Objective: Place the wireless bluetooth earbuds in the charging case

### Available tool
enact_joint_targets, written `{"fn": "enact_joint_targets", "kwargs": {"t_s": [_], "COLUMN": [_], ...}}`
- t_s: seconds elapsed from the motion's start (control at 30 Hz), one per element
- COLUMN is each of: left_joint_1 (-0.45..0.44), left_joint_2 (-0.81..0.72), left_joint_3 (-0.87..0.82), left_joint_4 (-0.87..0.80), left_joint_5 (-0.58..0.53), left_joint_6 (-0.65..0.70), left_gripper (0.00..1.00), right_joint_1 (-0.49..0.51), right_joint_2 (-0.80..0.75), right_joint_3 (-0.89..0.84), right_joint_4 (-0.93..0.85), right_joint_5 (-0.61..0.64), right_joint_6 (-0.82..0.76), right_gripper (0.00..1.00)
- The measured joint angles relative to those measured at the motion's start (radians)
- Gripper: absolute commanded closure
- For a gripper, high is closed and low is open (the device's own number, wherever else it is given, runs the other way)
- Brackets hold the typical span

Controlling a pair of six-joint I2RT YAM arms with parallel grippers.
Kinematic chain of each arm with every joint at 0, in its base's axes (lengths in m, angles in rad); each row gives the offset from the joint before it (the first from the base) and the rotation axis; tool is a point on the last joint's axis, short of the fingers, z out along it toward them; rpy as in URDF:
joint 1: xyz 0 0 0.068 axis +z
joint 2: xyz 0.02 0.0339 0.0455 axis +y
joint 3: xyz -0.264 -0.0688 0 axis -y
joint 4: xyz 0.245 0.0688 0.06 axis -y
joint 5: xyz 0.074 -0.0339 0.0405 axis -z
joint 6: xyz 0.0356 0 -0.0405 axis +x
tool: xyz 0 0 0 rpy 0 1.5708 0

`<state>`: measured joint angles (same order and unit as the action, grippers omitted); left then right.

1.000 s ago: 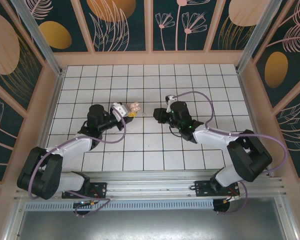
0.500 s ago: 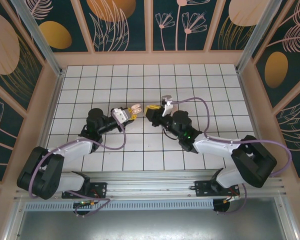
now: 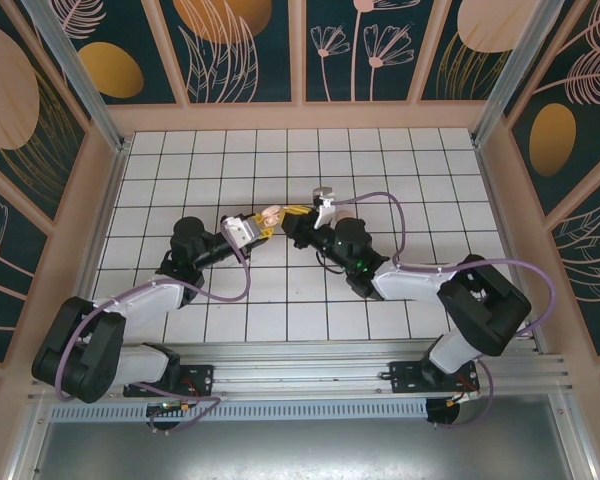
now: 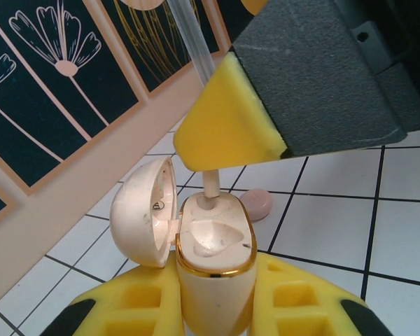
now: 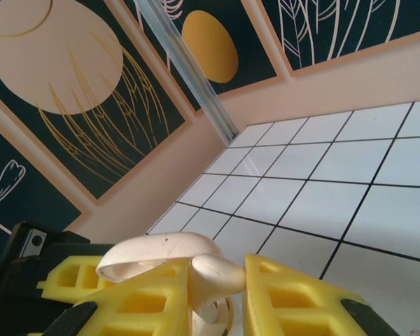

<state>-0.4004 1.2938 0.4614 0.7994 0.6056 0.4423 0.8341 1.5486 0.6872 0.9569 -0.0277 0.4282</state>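
Left wrist: right claw [image 4: 214, 155] holds earbud [image 4: 211, 184] over charging case [image 4: 214, 260]; disc [image 4: 256, 203] behind.

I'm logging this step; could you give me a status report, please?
Left pincer shut on open charging case. Right pincer shut on earbud, stem at case opening. Pink piece on tile behind, clear.

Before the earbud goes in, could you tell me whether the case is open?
Open: the case has its lid swung aside, exposing the gold-rimmed wells.
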Motion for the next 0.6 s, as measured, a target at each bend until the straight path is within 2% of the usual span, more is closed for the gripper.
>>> {"fn": "enact_joint_targets", "kwargs": {"t_s": [0.6], "left_joint_1": [0.0], "left_joint_2": [-0.016], "left_joint_3": [0.0], "left_joint_4": [0.011], "left_joint_5": [0.005], "left_joint_6": [-0.025], "left_gripper": [0.91], "right_joint_1": [0.0], "right_joint_2": [0.032], "right_joint_3": [0.016], "right_joint_4": [0.036], "right_joint_5": [-0.022], "right_joint_6": [0.008], "right_gripper": [0.77]}}
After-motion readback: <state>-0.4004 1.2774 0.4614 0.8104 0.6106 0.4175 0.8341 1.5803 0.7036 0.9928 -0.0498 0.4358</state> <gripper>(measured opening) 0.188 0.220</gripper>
